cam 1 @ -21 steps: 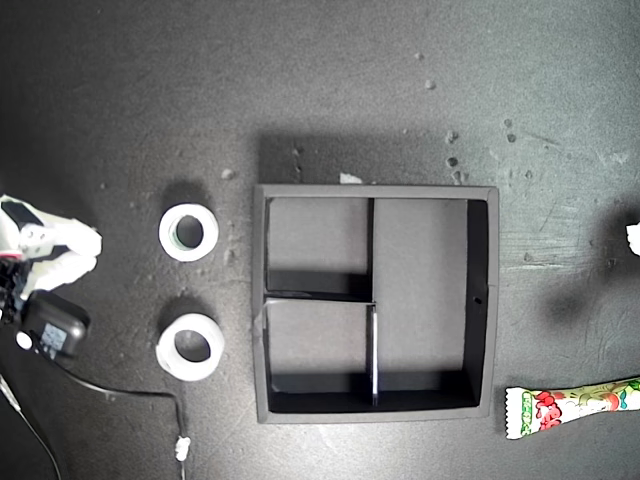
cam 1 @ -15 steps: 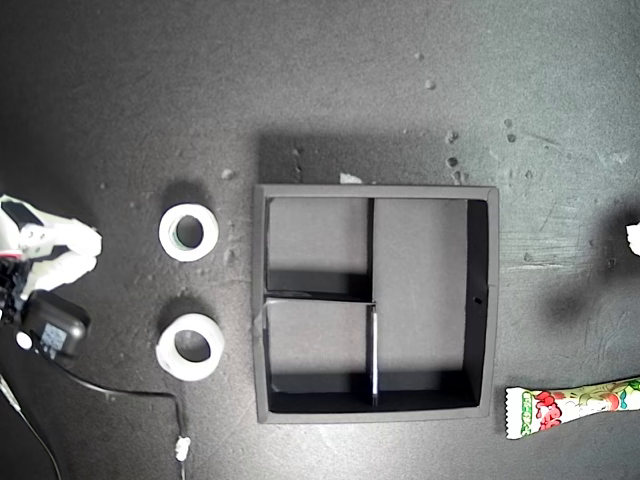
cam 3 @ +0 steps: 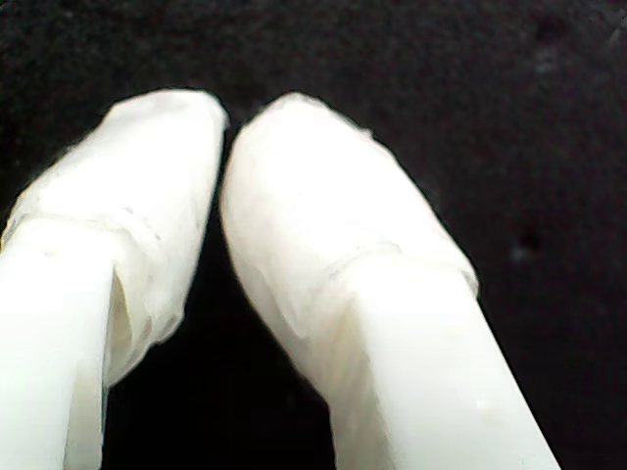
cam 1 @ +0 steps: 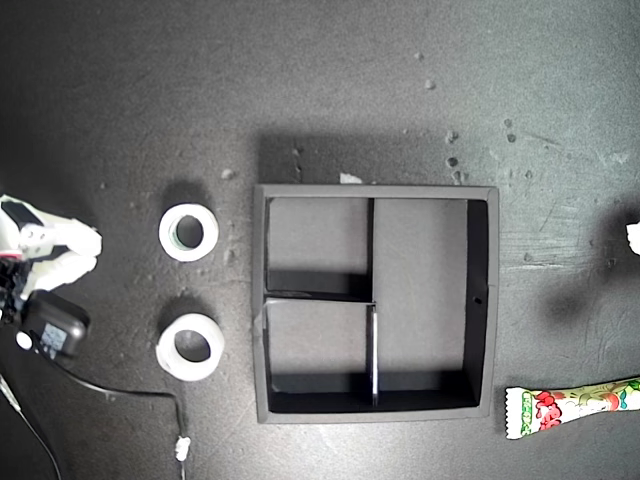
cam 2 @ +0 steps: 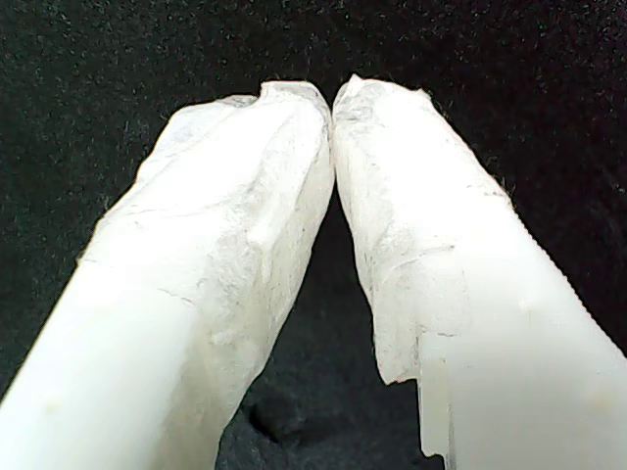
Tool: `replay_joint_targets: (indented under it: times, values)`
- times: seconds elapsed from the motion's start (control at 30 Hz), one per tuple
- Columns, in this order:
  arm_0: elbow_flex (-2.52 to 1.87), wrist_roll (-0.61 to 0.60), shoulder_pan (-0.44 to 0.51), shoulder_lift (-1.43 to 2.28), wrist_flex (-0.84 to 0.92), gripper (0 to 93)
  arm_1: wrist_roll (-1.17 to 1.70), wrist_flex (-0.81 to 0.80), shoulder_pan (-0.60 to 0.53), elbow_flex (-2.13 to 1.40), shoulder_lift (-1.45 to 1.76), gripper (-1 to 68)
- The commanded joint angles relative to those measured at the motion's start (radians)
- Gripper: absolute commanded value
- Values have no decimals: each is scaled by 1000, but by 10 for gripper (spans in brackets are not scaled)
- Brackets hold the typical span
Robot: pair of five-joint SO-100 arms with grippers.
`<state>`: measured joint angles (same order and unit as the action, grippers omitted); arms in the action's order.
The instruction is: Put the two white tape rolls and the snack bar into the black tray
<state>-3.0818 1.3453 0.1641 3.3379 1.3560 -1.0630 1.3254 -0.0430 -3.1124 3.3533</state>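
Two white tape rolls lie on the dark surface left of the black tray (cam 1: 420, 285) in the exterior view, one (cam 1: 166, 232) farther back and one (cam 1: 168, 352) nearer. All three tray compartments are empty. The snack bar (cam 1: 570, 405) lies at the exterior view's lower right, partly cut off by the edge. My first gripper (cam 2: 331, 98) is shut, tips touching, nothing between them, over bare black surface. My second gripper (cam 3: 227, 132) is likewise shut on nothing. An arm's white fingers (cam 1: 70, 250) show at the exterior view's left edge, apart from the rolls.
A small black box (cam 1: 55, 330) with a cable (cam 1: 130, 393) trails from the arm at the exterior view's left. A white tip of another arm (cam 1: 633, 237) peeks in at that view's right edge. Small pale crumbs dot the surface behind the tray.
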Motion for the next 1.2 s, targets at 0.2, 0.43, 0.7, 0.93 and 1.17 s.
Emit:
replay_joint_targets:
  times: [0.2, 0.43, 0.7, 0.93, 1.17]
  values:
    - [-57, 9, -6, 48, 40, 2, -5, 15, 8, -12, -3, 2]
    - [-57, 71, -5, 48, 35, 1, -57, 5, 43, -12, -2, 2]
    - [-57, 75, -31, 48, -314, 0, 202, -359, 94, -12, -2, 0]
    - [-43, -319, -21, 46, -620, 74, 334, -480, 17, -12, -2, -1]
    - [32, -430, -69, 48, -730, 138, 233, -588, -18, -12, -2, -1]
